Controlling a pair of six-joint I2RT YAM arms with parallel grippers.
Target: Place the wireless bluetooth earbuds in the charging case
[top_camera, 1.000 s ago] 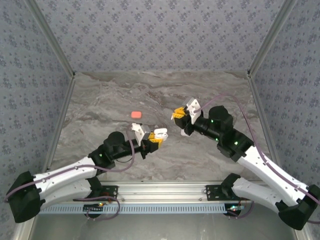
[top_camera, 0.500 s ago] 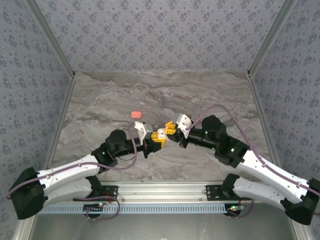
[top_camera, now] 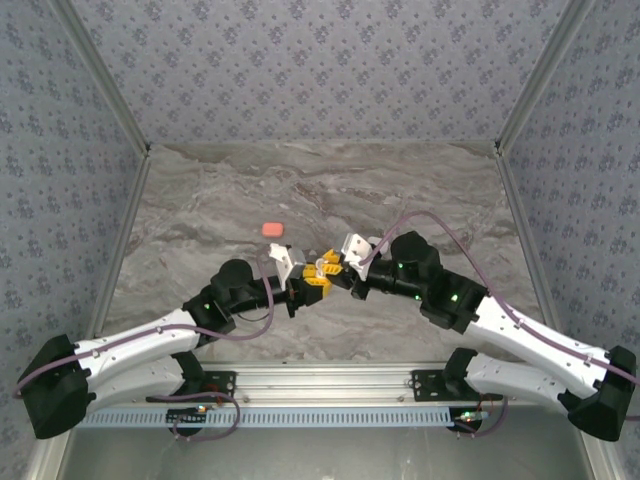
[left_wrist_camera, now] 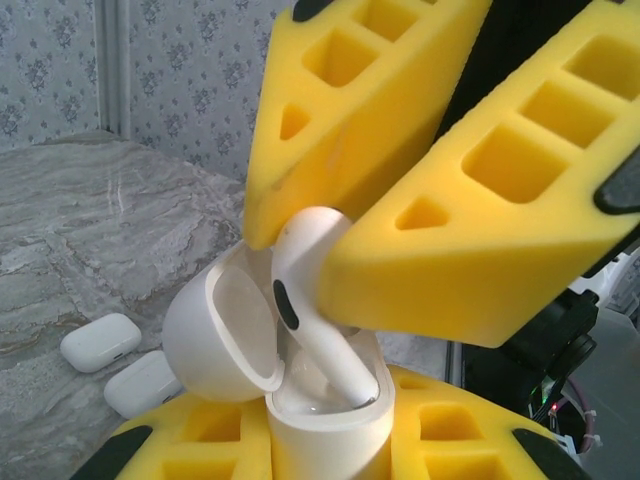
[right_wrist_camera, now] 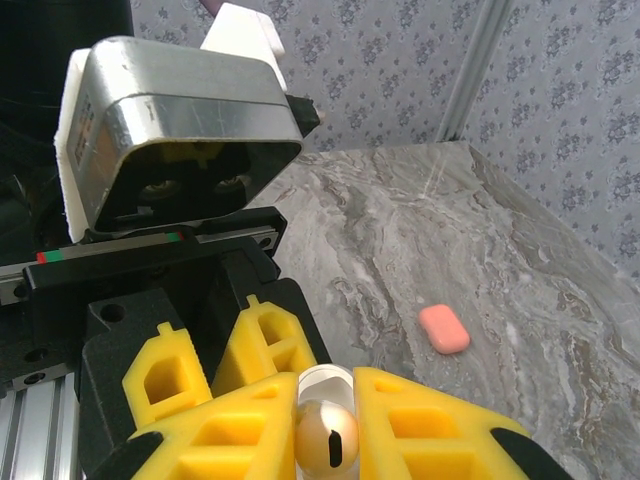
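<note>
Patterned walls (top_camera: pixel 320 70) close in a marble table (top_camera: pixel 200 200); from above, the left gripper (top_camera: pixel 311 281) and right gripper (top_camera: pixel 333 265) meet nose to nose near its middle, and one pink case (top_camera: pixel 272 229) lies shut well behind them

From the left wrist, the left gripper's yellow fingers are clamped on the base of one white charging case (left_wrist_camera: pixel 330 430), lid tipped open to the left. The right gripper's fingers come in from above, pinched on one white earbud (left_wrist_camera: pixel 305 290) by its head, the stem already dipping into the case's well. Two closed white cases (left_wrist_camera: pixel 100 342) sit side by side on the table beyond

From the right wrist, the same earbud shows squeezed between the right fingers, with the left gripper's body facing it

To seat it well, I judge the stem should stay in line with its socket and go straight down while the left holds the case steady, letting go only once the head sits flush. Count: one earbud, four cases, two grippers
</note>
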